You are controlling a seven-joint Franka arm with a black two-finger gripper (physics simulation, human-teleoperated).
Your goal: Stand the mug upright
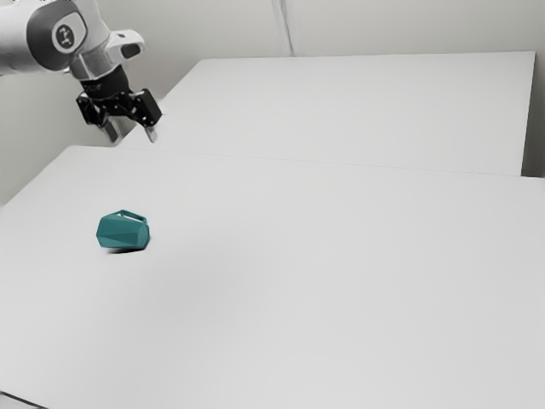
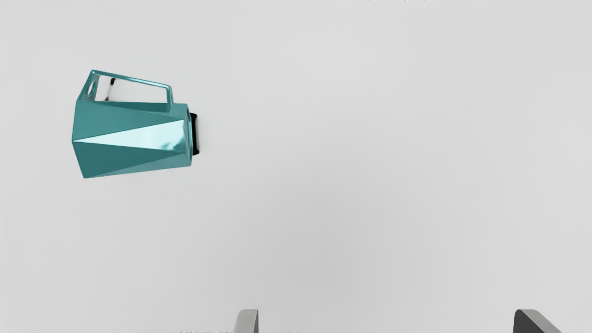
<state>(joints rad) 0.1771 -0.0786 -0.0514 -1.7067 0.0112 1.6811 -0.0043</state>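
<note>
Nearest to where I'd be standing, down in the exterior view's left corner, there's a thin dark line (image 1: 24,400); I can't tell what it is. Up at that same left side, the pale arm (image 1: 19,38) reaches in. A little further along, the teal mug (image 1: 123,233) is lying on its side on the white table (image 1: 324,290), tipped over, not standing. Its handle (image 1: 128,213) is at the upper side, and its body has flat, angled faces. Farther back than the mug and raised above the table is the black gripper (image 1: 133,136), its two fingers (image 2: 247,321) spread wide and well apart from the mug. Going on rightward, I see a narrow strip (image 1: 283,25) running down the pale wall (image 1: 409,25), then a second broad white surface (image 1: 375,111) beyond the table, stretching toward the exterior view's right.
</note>
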